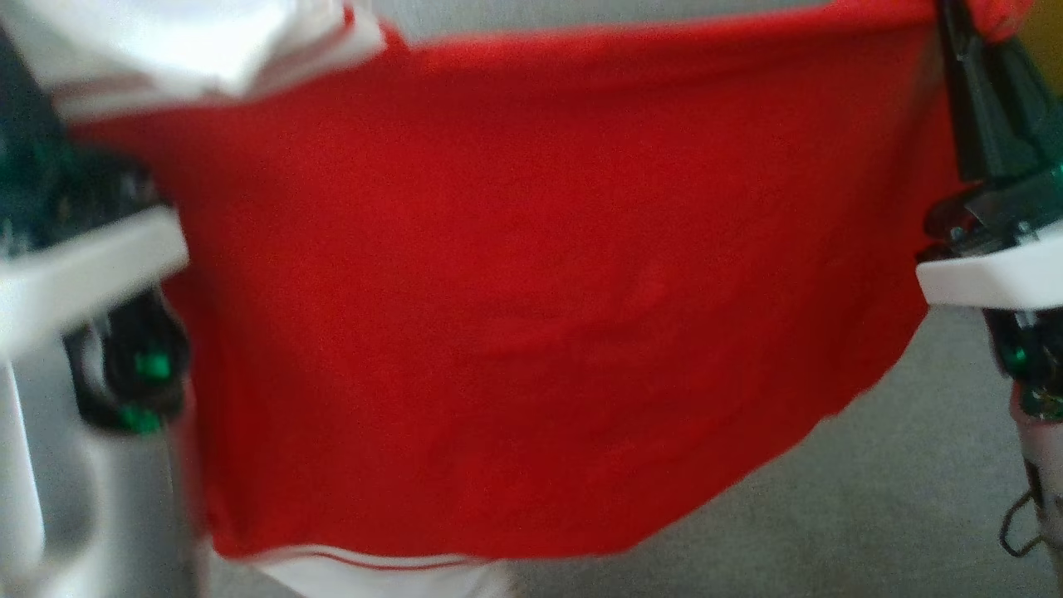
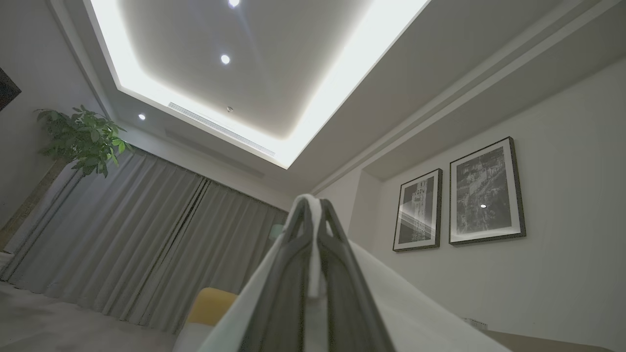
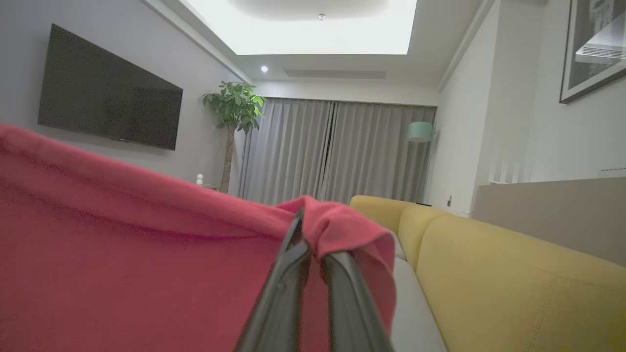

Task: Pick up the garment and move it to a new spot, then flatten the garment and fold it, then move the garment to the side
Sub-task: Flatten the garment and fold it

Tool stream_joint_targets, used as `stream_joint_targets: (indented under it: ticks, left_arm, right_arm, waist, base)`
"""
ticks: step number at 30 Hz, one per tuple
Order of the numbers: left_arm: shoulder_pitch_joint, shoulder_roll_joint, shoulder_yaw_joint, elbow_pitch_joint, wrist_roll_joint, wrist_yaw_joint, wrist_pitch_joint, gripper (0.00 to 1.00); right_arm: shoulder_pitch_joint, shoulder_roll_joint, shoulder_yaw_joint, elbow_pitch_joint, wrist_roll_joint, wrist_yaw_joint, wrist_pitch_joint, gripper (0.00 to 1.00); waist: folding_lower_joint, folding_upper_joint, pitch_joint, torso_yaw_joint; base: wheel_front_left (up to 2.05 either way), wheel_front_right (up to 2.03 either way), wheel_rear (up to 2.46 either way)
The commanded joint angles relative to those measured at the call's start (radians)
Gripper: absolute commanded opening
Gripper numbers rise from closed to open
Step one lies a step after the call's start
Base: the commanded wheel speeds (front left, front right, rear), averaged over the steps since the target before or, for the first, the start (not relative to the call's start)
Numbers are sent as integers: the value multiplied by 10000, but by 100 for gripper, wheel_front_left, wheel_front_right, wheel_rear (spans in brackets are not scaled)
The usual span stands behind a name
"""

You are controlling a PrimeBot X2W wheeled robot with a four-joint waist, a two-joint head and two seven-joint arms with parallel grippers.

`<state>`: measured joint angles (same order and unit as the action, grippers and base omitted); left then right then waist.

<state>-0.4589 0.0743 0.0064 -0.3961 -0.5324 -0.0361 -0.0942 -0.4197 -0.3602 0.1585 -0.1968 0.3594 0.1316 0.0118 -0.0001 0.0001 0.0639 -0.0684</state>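
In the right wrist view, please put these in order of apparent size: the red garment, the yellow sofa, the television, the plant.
1. red garment, though nearness to the camera enlarges it
2. yellow sofa
3. television
4. plant

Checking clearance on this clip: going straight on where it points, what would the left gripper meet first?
Apart from the white edge of the garment clamped in the left gripper, nothing near: the way looks free up to the ceiling, though depth is unclear.
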Motion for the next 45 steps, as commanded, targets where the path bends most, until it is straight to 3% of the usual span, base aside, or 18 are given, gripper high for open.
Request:
stream_joint_targets:
  ticks: [1, 6, 11, 12, 17, 22, 31, 36, 45]
  left_arm:
    - [-1163, 381, 372, 273, -79, 110, 412, 0]
    - [-3287, 1020, 403, 2398, -46, -36, 935, 0]
    - [-6856, 1684, 389, 5971, 260, -249, 615, 0]
    - [-6856, 1684, 389, 5971, 260, -249, 615, 0]
    - [-9413, 2137, 125, 8431, 904, -374, -315, 0]
    - [-10449, 2070, -7, 10319, 751, -692, -1193, 0]
    - [-8676, 1591, -940, 11428, 462, -937, -1660, 0]
    - [-6421, 1559, -1859, 10159, 246, -942, -1671, 0]
    - [-2178, 1618, -2676, 8165, -587, -944, -1674, 0]
  right_arm:
    - [-555, 22, 48, -180, -39, -9, 361, 0]
    - [-2309, 110, 290, 1018, 274, -9, 856, 0]
    - [-5926, -74, 1179, 4070, 360, -9, 699, 0]
    - [-5926, -74, 1179, 4070, 360, -9, 699, 0]
    - [-8994, -60, 1674, 6751, 76, -9, -571, 0]
    - [-10278, -21, 2217, 8682, -131, -9, -2121, 0]
    - [-8749, 13, 3766, 10685, 867, -9, -2615, 0]
    - [-7271, -180, 4711, 11043, 2174, -9, -2135, 0]
    - [-4658, -1101, 6267, 9942, 4191, -9, -1433, 0]
  waist:
    - [1, -1, 600, 19]
    - [1, -1, 1900, 62]
    - [1, -1, 3401, 351]
    - [1, -1, 3401, 351]
    - [1, -1, 4019, 666]
    - [1, -1, 4234, 944]
    - [1, -1, 4084, 1327]
    - [1, -1, 3565, 1400]
    - [1, -1, 1968, 1502]
  base:
    - [0, 0, 0]
    - [0, 0, 0]
    - [0, 0, 0]
    - [0, 0, 0]
    - [0, 0, 0]
    - [0, 0, 0]
    - [0, 0, 0]
    - [0, 0, 0]
    - [0, 0, 0]
